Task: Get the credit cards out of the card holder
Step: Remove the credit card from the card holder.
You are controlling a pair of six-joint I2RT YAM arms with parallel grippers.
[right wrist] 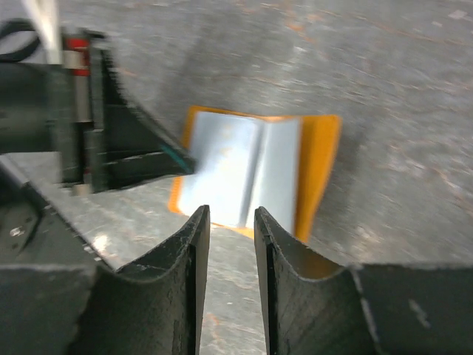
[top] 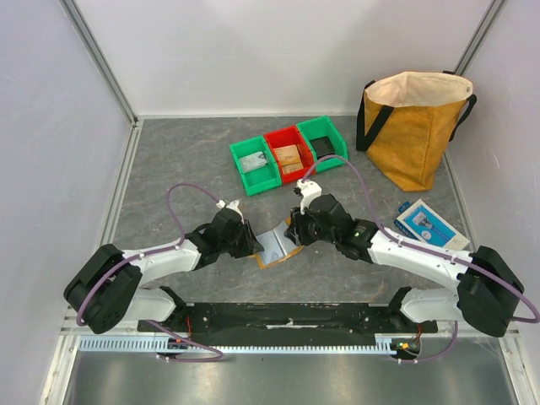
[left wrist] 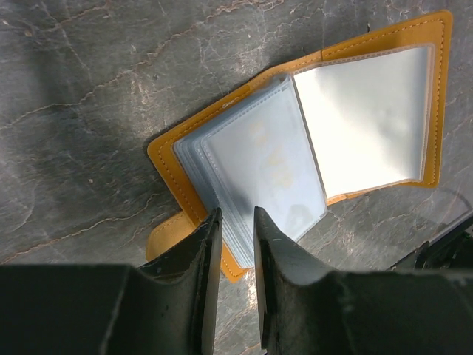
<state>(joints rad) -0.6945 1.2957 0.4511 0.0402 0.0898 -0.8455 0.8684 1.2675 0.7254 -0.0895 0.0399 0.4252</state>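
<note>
The card holder [top: 277, 245] lies open on the grey table between my two grippers. It is tan-orange outside with clear sleeves inside. In the left wrist view, its left page [left wrist: 259, 163] shows a stack of clear sleeves, and its right page [left wrist: 362, 118] looks whitish. My left gripper [top: 253, 240] hangs over the near corner of the sleeve stack, jaws narrowly apart and empty [left wrist: 235, 218]. My right gripper [top: 295, 232] is above the right side of the holder. Its jaws are narrowly apart and empty [right wrist: 231, 214], short of the holder [right wrist: 251, 170].
Three small bins stand at the back: green [top: 253, 164], red [top: 287, 156] and green [top: 325, 143]. A mustard bag [top: 413, 126] stands at the back right. A blue-and-white box [top: 426, 224] lies beyond my right arm. White walls enclose the table.
</note>
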